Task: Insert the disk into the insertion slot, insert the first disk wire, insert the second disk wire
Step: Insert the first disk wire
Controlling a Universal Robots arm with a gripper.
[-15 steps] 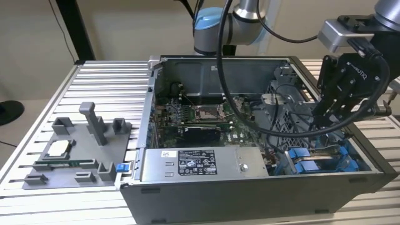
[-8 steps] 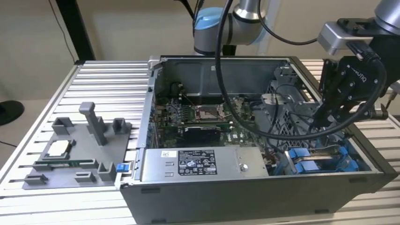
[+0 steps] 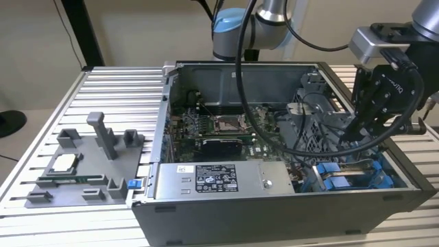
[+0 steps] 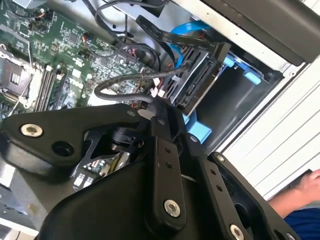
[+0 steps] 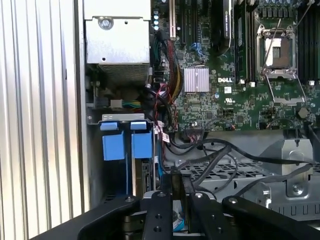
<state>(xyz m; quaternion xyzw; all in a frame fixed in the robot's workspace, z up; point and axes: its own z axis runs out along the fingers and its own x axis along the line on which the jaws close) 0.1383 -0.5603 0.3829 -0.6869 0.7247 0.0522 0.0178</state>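
The disk [image 4: 197, 82] sits on edge in the insertion slot [image 4: 235, 100] at the case's front corner, its blue carrier tabs [image 5: 141, 145] showing in both wrist views. A flat black wire [image 4: 167, 30] and a blue cable [image 4: 185, 35] run to its connector end. My gripper [image 4: 159, 111] hangs just off that end, its fingers close together on a black wire connector [image 5: 177, 182] whose cable [image 4: 120, 82] loops back over the motherboard. In the exterior view the gripper [image 3: 357, 135] reaches down into the case above the blue carriers [image 3: 343, 175].
The grey labelled power-supply box [image 3: 216, 180] lies along the case's near wall. A perforated grey cage [image 5: 235, 172] and loose black cables sit beside the gripper. A grey fixture plate [image 3: 82, 170] stands at the exterior view's left. A person's hand [image 4: 307, 182] rests outside the case.
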